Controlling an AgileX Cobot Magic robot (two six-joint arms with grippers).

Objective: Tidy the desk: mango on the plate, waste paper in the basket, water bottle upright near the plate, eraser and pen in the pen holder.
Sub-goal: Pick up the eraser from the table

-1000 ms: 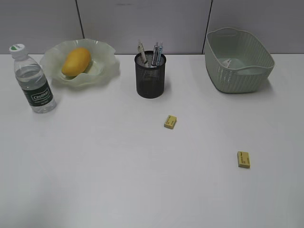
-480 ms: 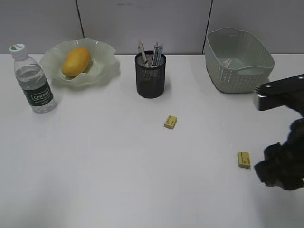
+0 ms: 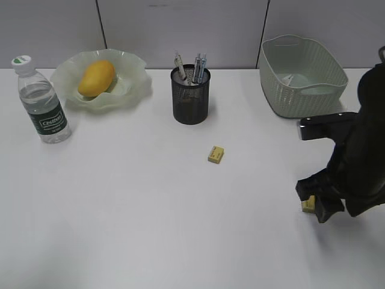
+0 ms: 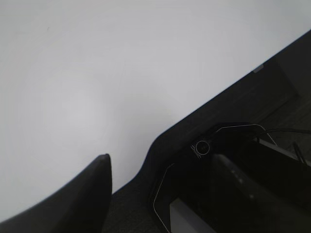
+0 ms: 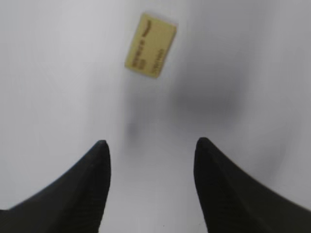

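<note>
The mango (image 3: 96, 77) lies on the wavy green plate (image 3: 137, 84). The water bottle (image 3: 43, 102) stands upright left of the plate. The black mesh pen holder (image 3: 190, 99) holds several pens (image 3: 197, 65). The waste paper (image 3: 288, 79) shows inside the basket (image 3: 302, 90). One yellow eraser (image 3: 216, 154) lies mid-desk. A second eraser (image 3: 308, 206) lies front right, partly hidden by my right gripper (image 3: 316, 201). In the right wrist view the right gripper (image 5: 152, 145) is open and empty, with that eraser (image 5: 151, 45) ahead of the fingertips. My left gripper (image 4: 163, 167) is open and empty, outside the exterior view.
The desk (image 3: 120, 211) is bare white around the erasers. The left wrist view shows the desk's edge (image 4: 228, 90) and dark robot hardware (image 4: 233, 160) beyond it. A grey partition wall (image 3: 180, 30) stands behind the desk.
My right arm has come in from the right edge and moved left and down, so its gripper is now over the front-right eraser. Nothing else has moved.
</note>
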